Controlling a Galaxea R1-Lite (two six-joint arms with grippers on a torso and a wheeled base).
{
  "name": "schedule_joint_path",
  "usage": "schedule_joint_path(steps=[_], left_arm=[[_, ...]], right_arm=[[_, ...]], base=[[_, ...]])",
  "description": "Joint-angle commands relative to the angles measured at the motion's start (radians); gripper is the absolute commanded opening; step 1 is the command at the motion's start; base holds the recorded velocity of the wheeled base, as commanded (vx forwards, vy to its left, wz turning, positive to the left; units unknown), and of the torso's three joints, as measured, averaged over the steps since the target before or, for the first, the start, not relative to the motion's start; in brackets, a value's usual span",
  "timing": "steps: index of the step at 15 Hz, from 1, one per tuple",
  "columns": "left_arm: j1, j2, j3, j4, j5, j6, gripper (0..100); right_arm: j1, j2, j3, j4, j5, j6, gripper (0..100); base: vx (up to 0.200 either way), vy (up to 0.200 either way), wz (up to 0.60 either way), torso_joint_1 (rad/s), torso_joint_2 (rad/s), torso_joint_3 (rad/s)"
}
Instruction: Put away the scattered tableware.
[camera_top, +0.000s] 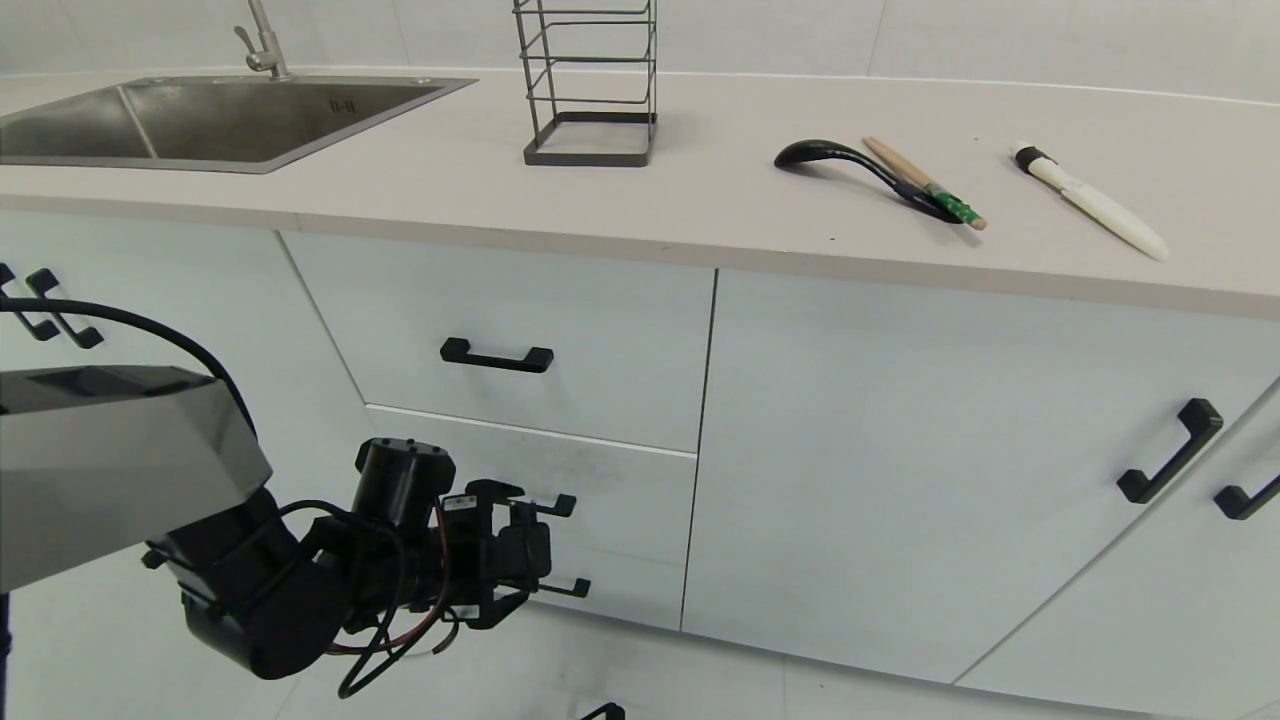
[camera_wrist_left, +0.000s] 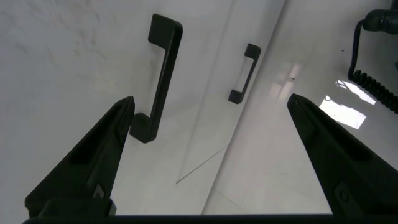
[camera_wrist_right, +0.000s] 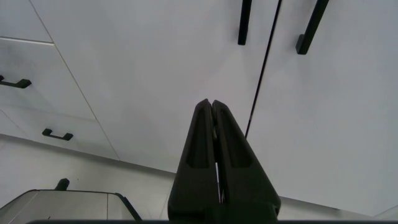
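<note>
pale countertop (camera_top: 420, 175), inset steel sink (camera_top: 250, 125), wire rack (camera_top: 590, 157), black ladle (camera_top: 815, 152), chopsticks (camera_top: 925, 183), white knife (camera_top: 1090, 204)

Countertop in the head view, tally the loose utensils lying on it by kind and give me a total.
Black ladle: 1
Set of wooden chopsticks: 1
White knife: 1
Total: 3

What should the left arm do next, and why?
Probably ease the open left gripper forward around the drawer handle and close: the handle sits just ahead, and the spoon, chopsticks and knife lie loose on the counter.
</note>
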Motion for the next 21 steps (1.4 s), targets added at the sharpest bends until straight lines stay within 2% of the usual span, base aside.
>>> schedule_joint_path(steps=[1, 8, 11, 21], left_arm=[[0.000, 0.036, -0.028, 0.000, 0.001, 0.002, 100], [0.001, 0.174, -0.080, -0.097, -0.002, 0.002, 100], [0.001, 0.190, -0.085, -0.099, -0.002, 0.002, 100], [0.001, 0.208, -0.017, -0.097, -0.006, 0.002, 100]], right_arm=[[0.000, 0.000, 0.000, 0.000, 0.001, 0.000, 0], [0.000, 0.000, 0.000, 0.000, 0.001, 0.000, 0], [0.000, 0.000, 0.000, 0.000, 0.001, -0.002, 0], [0.000, 0.000, 0.000, 0.000, 0.001, -0.002, 0]], base=[[0.000, 0.000, 0.00, 0.000, 0.00, 0.000], [0.000, 0.000, 0.00, 0.000, 0.00, 0.000], [0.000, 0.000, 0.00, 0.000, 0.00, 0.000], [0.000, 0.000, 0.00, 0.000, 0.00, 0.000]])
